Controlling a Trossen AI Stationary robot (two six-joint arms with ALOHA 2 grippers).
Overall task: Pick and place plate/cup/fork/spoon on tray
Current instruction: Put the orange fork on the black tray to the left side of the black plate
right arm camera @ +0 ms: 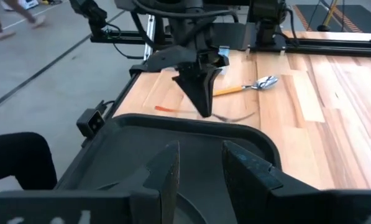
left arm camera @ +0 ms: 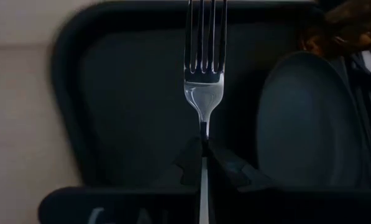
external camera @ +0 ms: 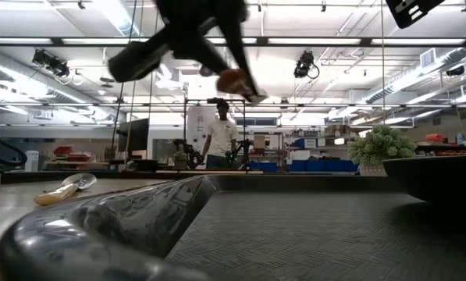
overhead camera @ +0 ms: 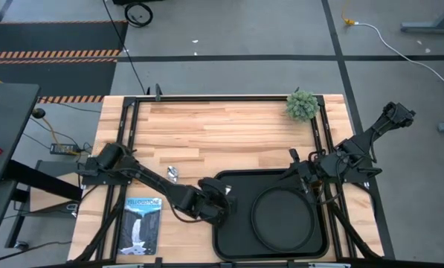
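Fork (left arm camera: 204, 74) clamped in left hand (left arm camera: 205, 155) above tray (left arm camera: 129, 93); right hand (right arm camera: 197, 165) released, over plate (overhead camera: 283, 216)

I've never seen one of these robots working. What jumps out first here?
The left gripper holds the fork by its handle, tines pointing out over the big black tray. The round black plate already sits in the tray, toward its right side, with the right gripper at the tray's far edge. The spoon still lies on the wooden table.
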